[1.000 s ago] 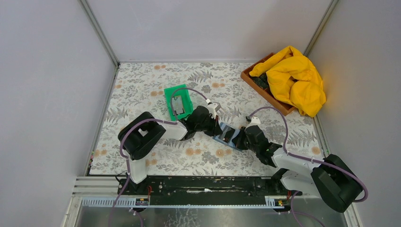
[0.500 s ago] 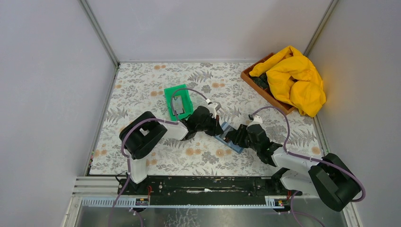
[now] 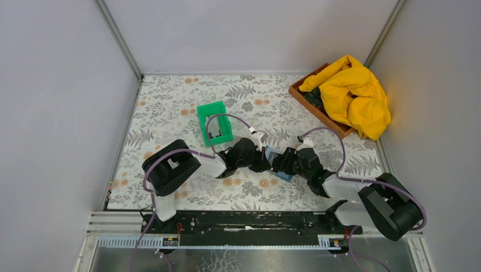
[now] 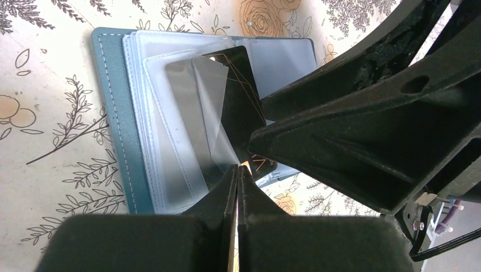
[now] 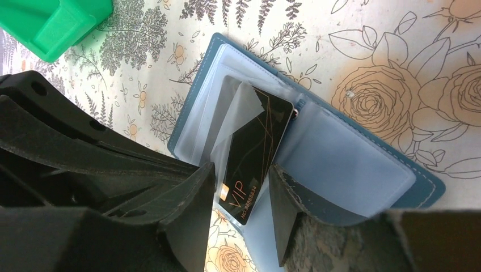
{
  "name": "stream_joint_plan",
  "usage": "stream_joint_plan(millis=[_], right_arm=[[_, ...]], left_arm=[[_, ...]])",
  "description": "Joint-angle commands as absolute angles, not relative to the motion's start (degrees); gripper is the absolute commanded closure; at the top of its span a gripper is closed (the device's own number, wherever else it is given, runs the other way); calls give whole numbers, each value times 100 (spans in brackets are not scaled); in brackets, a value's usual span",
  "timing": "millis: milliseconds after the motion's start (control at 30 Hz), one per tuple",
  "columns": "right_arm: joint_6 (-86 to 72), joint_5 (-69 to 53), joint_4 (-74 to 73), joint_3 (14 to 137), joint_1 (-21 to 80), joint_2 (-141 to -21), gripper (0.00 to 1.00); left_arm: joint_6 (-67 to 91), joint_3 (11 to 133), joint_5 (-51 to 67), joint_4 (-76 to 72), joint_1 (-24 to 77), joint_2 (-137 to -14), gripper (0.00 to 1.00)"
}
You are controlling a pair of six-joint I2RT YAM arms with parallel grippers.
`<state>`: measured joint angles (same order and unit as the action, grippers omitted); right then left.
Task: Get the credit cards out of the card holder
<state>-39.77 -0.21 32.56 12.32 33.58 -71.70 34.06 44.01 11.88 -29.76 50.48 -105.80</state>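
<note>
The steel-blue card holder (image 4: pixel 113 113) lies open on the floral table, mostly covered by both grippers in the top view (image 3: pixel 271 154). A black credit card (image 5: pixel 252 153) with gold "VIP" lettering sticks halfway out of a clear sleeve. My right gripper (image 5: pixel 240 170) is open, one finger on each side of that card's free end, with a gap on both sides. My left gripper (image 4: pixel 239 169) is shut, its tips down at the sleeve's near edge beside the card (image 4: pixel 241 96). In the top view the left gripper (image 3: pixel 265 162) and right gripper (image 3: pixel 279 164) almost meet.
A bright green tray (image 3: pixel 214 122) stands behind the left arm and shows at the right wrist view's top left (image 5: pixel 57 20). A wooden box (image 3: pixel 317 107) under a yellow cloth (image 3: pixel 351 93) fills the back right corner. Walls close in both sides.
My right gripper has gone from shut to open. The left arm shifted slightly nearer, and the card holder is now mostly covered.
</note>
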Motion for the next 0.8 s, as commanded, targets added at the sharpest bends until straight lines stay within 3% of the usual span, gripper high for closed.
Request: stream_joint_plan(millis=[0,233,767], right_arm=[[-4028,-464,3713,1091,3291,-7364,55],[-4073,-755,4272,842,3213,-7127,65],[-4095,-1063,4947,584,3190,-6777,65]], left_arm=[[3477,4159,1051,-2568,5064,-10939,100],[3463,4185,1063,-2584,5063,-10999,100],[3622,4100,1493,-2972,5062,-10709,100]])
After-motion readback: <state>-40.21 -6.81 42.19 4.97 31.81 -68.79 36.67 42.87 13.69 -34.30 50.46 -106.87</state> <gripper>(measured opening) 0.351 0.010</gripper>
